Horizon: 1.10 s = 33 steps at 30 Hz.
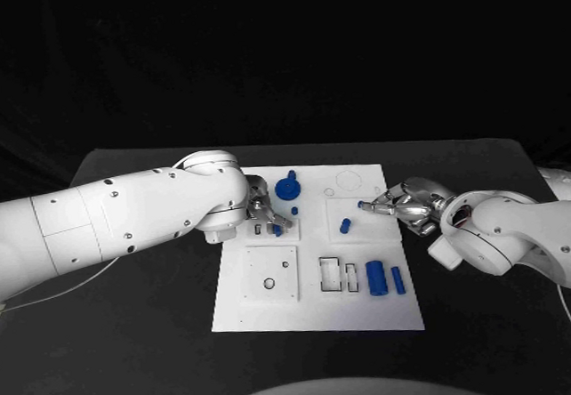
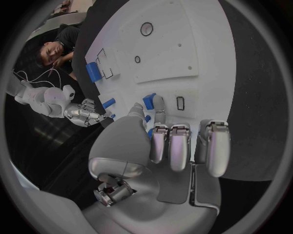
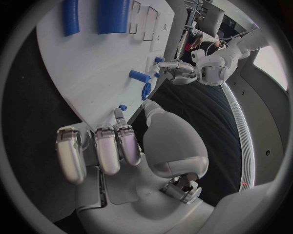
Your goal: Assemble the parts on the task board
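Observation:
The white task board (image 1: 313,289) lies mid-table. My left hand (image 1: 263,218) hovers over the board's left side and has thumb and a finger open around a small blue part (image 2: 149,101); its other fingers are curled. My right hand (image 1: 410,207) reaches in from the board's right edge and has a fingertip by a tiny blue part (image 1: 363,204), just above the board. A blue gear-like part (image 1: 288,188) and a small blue peg (image 1: 294,210) sit near the left hand. A short blue part (image 1: 345,225) lies between the hands.
Two blue cylinders (image 1: 377,278) (image 1: 398,280) lie at the board's near right, beside empty rectangular slots (image 1: 330,273). A raised square plate with holes (image 1: 272,272) takes up the near left. A round recess (image 1: 350,178) is at the far right. Black table (image 1: 139,348) surrounds the board.

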Each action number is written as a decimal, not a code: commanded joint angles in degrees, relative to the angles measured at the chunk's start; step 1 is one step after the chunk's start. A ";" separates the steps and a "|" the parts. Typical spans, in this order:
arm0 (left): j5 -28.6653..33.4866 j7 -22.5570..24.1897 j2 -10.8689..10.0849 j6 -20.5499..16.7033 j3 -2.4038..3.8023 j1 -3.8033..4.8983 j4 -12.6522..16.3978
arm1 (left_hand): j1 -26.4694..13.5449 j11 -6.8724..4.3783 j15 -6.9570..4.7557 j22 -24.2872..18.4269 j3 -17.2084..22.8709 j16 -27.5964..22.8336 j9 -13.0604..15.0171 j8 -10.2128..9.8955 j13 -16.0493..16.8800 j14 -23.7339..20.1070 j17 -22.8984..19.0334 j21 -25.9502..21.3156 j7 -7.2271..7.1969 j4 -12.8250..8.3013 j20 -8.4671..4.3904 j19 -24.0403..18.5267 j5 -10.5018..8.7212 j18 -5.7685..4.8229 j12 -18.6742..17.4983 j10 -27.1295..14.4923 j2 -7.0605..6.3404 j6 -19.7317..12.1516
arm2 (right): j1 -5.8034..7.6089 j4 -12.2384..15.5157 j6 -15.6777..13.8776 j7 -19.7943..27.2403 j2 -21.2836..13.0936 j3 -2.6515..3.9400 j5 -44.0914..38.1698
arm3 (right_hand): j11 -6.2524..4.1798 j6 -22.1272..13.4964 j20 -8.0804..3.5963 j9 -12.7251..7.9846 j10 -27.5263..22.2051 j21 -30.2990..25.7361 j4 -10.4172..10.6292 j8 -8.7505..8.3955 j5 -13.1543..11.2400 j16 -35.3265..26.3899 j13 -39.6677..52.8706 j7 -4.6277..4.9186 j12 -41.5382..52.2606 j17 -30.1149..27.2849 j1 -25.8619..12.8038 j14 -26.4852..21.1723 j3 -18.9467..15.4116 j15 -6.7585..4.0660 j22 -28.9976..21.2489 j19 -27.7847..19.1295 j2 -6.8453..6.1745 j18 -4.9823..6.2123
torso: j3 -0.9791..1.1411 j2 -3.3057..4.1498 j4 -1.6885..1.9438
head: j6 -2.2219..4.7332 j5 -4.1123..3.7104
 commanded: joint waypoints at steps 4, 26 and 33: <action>0.48 -2.54 0.15 0.95 0.00 -0.05 0.06 | 1.42 0.01 0.08 15.09 -0.58 0.14 -0.02 -0.31 15.08 6.07 15.08 0.14 -0.09 -0.04 -0.12 5.93 2.74 -0.86 -0.03 6.06 0.02 -0.47 | -0.04 0.03 0.30 0.26 0.06 -0.01 -0.51 | 0.37 -0.23 0.39 -0.05 6.10 0.26 -0.04 0.31 -0.36 0.23 15.10 0.33 0.16 15.10 -0.06 6.08 -0.19 0.35 15.10 6.10 0.55 -0.38 | -0.04 -0.03 0.03 | 0.01 -0.11; 0.77 -2.32 -0.06 1.20 0.01 -0.08 0.33 | 13.18 -0.52 -0.27 15.09 1.92 0.14 -0.43 -0.78 15.08 6.07 15.08 0.14 -0.66 -0.50 -0.38 5.93 7.51 -0.86 -0.03 6.06 -1.47 -0.79 | -0.04 -0.06 0.27 0.30 0.11 -0.01 -0.53 | 0.37 -0.23 0.39 -0.05 6.10 0.26 -0.04 0.31 -0.36 0.23 15.10 0.33 0.16 15.10 -0.06 6.08 -0.19 0.35 15.10 6.10 0.55 -0.38 | -0.02 -0.02 0.01 | -0.08 -0.06; 0.79 -2.05 -0.23 0.80 0.01 -0.08 0.46 | 14.00 -0.55 -0.27 15.09 2.31 0.14 -0.50 -0.81 15.08 6.07 15.08 0.14 -0.69 -0.41 -0.40 5.93 7.85 -0.86 -0.03 6.06 -1.45 -0.75 | -0.04 -0.10 0.32 0.30 0.04 -0.01 -0.53 | 0.37 -0.23 0.39 -0.05 6.10 0.26 -0.04 0.31 -0.36 0.23 15.10 0.33 0.16 15.10 -0.06 6.08 -0.19 0.35 15.10 6.10 0.55 -0.38 | -0.01 0.00 0.02 | -0.08 -0.04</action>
